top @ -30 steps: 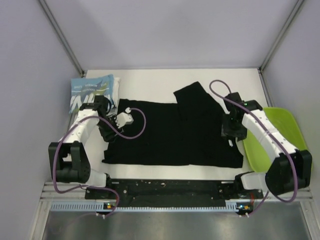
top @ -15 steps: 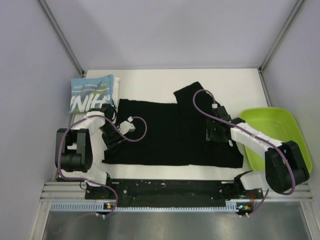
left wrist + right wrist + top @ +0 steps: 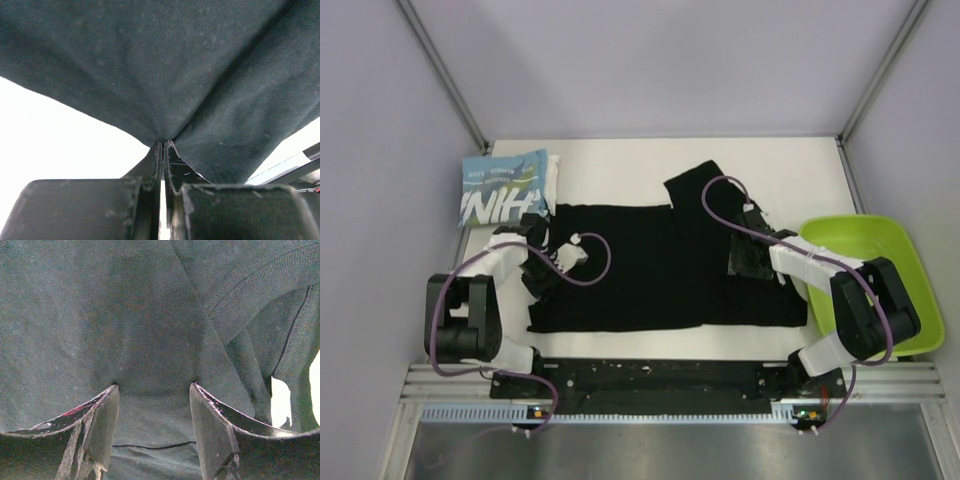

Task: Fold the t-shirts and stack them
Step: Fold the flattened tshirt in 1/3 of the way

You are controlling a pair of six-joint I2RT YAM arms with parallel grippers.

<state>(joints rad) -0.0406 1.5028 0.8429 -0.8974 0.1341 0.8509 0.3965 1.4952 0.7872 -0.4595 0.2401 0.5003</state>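
Observation:
The black t-shirt (image 3: pixel 660 265) lies spread across the middle of the table, its right part folded over with a flap pointing to the back. My left gripper (image 3: pixel 542 268) is at the shirt's left edge, shut on a pinch of the black cloth (image 3: pixel 175 65) that tents up from the jaw tips (image 3: pixel 163 143). My right gripper (image 3: pixel 748 262) is open over the shirt's right part, its fingertips (image 3: pixel 112 390) pressed into the black cloth (image 3: pixel 100 315) with a seam between them. The light blue t-shirt (image 3: pixel 505 188) with white lettering lies folded at the back left.
A lime-green tray (image 3: pixel 880 250) stands at the right edge of the table, close behind my right arm. White tabletop (image 3: pixel 50 140) shows beside the shirt's left edge and along the back (image 3: pixel 620 165). Grey walls close in the sides.
My left gripper has shut on the black shirt's left edge. My right gripper has moved left from near the tray onto the shirt's right part and stays open.

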